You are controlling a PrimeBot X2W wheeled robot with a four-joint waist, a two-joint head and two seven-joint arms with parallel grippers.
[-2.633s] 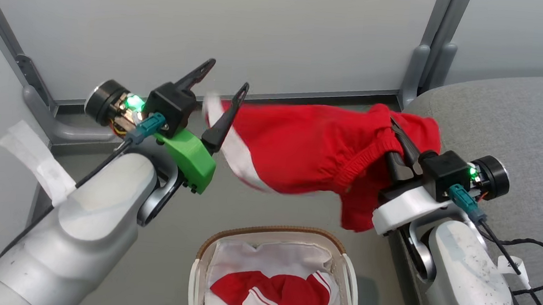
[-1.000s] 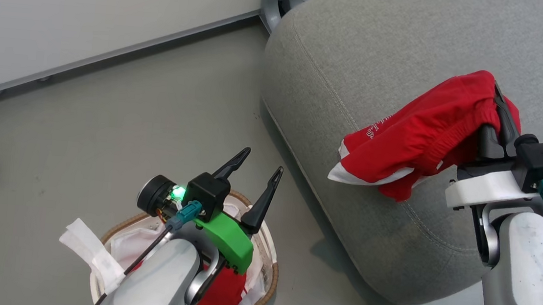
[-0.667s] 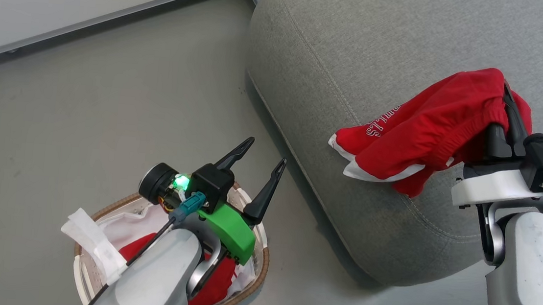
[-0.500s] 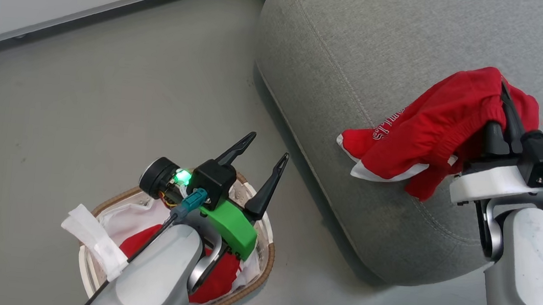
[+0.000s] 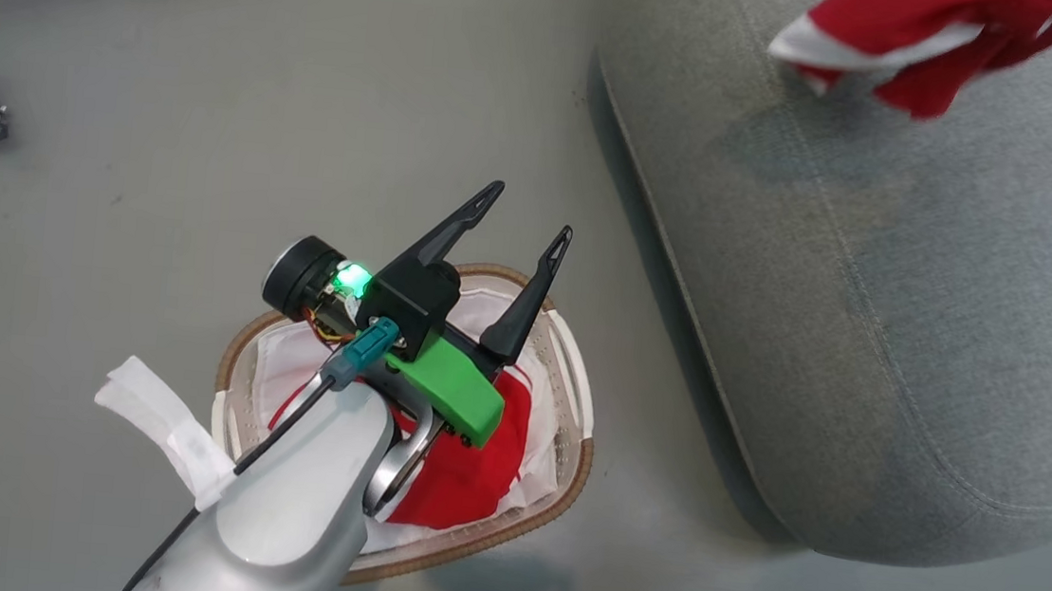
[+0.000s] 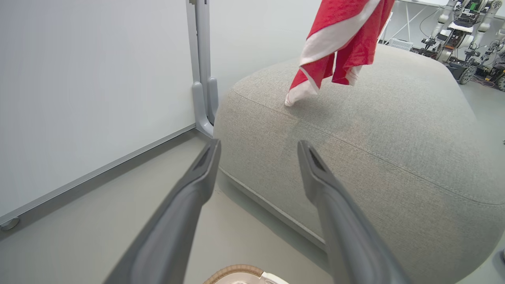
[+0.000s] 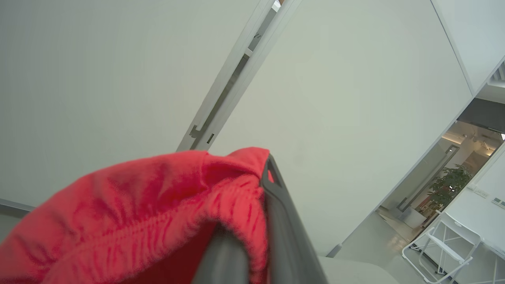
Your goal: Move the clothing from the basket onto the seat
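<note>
The left gripper [image 5: 533,208] is held above the basket [image 5: 584,458], jaws spread and empty; a crumpled red garment [image 5: 471,486] inside is half hidden by the left arm [image 5: 298,504]. Over the seat [image 5: 867,316], the hanging red garment [image 5: 893,23] is cut off by the frame edge, its waistband pinched in the jaws of the right gripper [image 7: 252,185], one fingertip buried in fabric.

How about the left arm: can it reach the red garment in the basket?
Probably yes: the left gripper is open just above the basket, and the red garment lies uncovered inside.
</note>
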